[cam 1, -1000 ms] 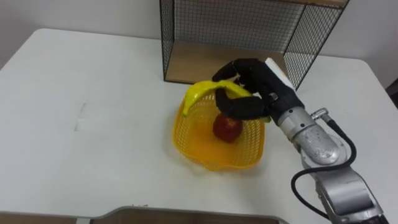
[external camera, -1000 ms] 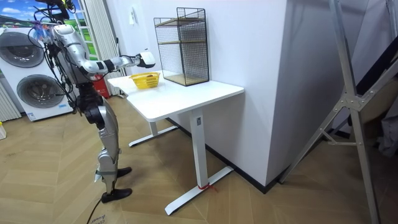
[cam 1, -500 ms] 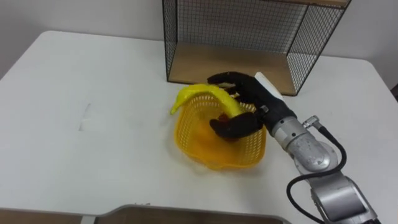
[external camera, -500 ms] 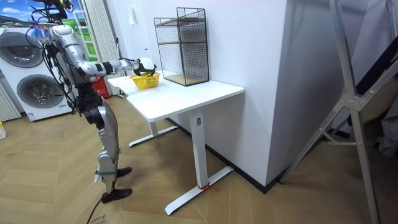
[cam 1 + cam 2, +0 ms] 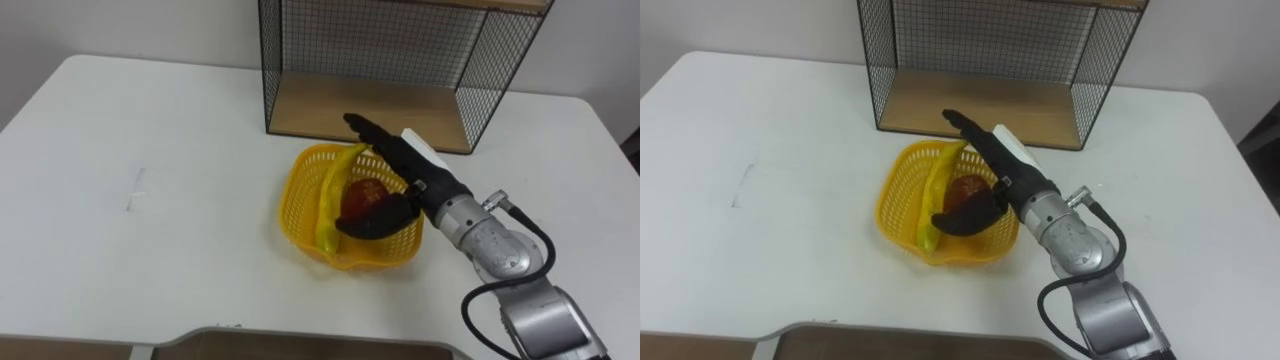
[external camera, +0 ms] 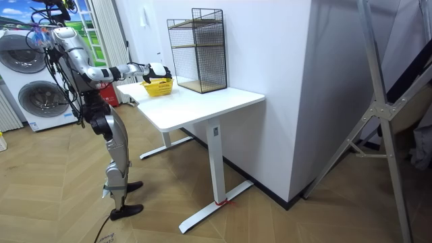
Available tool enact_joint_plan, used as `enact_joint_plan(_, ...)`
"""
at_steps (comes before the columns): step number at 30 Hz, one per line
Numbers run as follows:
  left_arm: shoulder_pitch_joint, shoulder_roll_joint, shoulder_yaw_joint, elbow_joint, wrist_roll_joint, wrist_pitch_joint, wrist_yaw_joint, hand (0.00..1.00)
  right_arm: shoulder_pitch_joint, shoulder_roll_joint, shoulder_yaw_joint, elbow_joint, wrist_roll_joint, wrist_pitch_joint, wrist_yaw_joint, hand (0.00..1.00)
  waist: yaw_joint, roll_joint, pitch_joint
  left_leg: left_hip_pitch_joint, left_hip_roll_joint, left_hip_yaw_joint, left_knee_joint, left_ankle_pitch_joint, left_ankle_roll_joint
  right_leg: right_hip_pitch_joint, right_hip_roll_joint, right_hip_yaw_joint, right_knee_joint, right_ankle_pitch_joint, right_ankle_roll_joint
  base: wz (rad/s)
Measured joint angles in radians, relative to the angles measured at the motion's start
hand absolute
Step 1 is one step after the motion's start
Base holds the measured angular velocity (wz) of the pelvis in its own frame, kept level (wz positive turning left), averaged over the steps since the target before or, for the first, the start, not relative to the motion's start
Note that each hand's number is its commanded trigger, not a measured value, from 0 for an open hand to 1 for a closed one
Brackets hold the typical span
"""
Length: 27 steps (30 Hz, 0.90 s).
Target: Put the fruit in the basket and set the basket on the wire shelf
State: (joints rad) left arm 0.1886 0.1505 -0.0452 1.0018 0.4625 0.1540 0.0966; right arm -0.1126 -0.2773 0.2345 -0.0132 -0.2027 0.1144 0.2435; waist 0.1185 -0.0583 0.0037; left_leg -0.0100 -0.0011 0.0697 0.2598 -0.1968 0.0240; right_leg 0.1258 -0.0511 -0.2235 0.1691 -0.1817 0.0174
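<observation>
Left eye view — A: What is laid out, and where is the fruit?

B: The white table (image 5: 150, 130) is spread across the frame, with the wire shelf (image 5: 340, 105) at the upper middle. The yellow basket (image 5: 298, 195) is set at the centre, just in front of the shelf's open side. The right hand (image 5: 402, 166) is held over the basket's right half with its fingers stretched out and its thumb lowered toward the inside; nothing is gripped. The banana (image 5: 331, 202) is laid inside along the left wall, its far tip propped near the rim under the fingers. The red apple (image 5: 362, 195) is lodged beside it, close to the thumb.

A: How should the step be finished well?

B: Both fruits appear to be loaded, so the release is judged complete. The hand is best lifted upward and toward the lower right, so that the banana's tip is not dragged and the light basket is not tipped. The rim could then be taken on its right side, and the basket kept level on the way to the shelf board.
</observation>
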Motion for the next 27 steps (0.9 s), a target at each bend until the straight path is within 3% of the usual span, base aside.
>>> enact_joint_plan(14, 0.000, 0.000, 0.000, 0.000, -0.001, 0.000, 0.001, 0.00, 0.000, 0.002, 0.000, 0.000, 0.005, 0.017, -0.003, 0.00, -0.005, -0.001, -0.0008, 0.001, 0.000, 0.004, 0.000, 0.000, 0.000, 0.001, 0.000, -0.002, 0.000, 0.000, 0.000, 0.00)
enact_joint_plan(19, -0.001, 0.001, 0.001, 0.003, -0.008, -0.002, 0.016, 0.00, 0.000, 0.013, -0.002, -0.011, 0.043, 0.018, -0.021, 0.00, -0.004, -0.009, -0.0046, 0.003, 0.000, 0.003, -0.003, 0.001, -0.001, 0.000, 0.000, -0.001, 0.001, 0.000, 0.000, 0.00)
enact_joint_plan(21, -0.001, 0.001, 0.001, 0.008, -0.027, -0.007, 0.032, 0.00, -0.001, 0.025, -0.009, -0.027, 0.067, 0.018, -0.032, 0.00, -0.006, -0.013, -0.0065, 0.004, 0.000, 0.002, -0.003, 0.001, -0.001, 0.001, 0.000, 0.000, 0.001, 0.000, 0.000, 0.00)
enact_joint_plan(24, -0.001, 0.003, 0.004, 0.018, -0.063, -0.029, 0.059, 0.00, -0.001, 0.028, -0.032, -0.072, 0.148, 0.016, -0.062, 0.00, -0.007, -0.012, -0.0032, 0.004, 0.000, -0.003, -0.002, 0.000, 0.000, 0.005, -0.001, 0.001, 0.000, 0.000, 0.000, 0.00)
enact_joint_plan(27, 0.007, 0.003, 0.028, 0.044, -0.121, -0.053, 0.092, 0.00, -0.007, 0.028, -0.075, -0.113, 0.218, -0.016, -0.104, 0.00, -0.008, -0.006, 0.0013, 0.004, 0.000, -0.005, 0.001, 0.000, 0.000, 0.006, -0.001, -0.001, 0.000, 0.000, 0.000, 0.00)
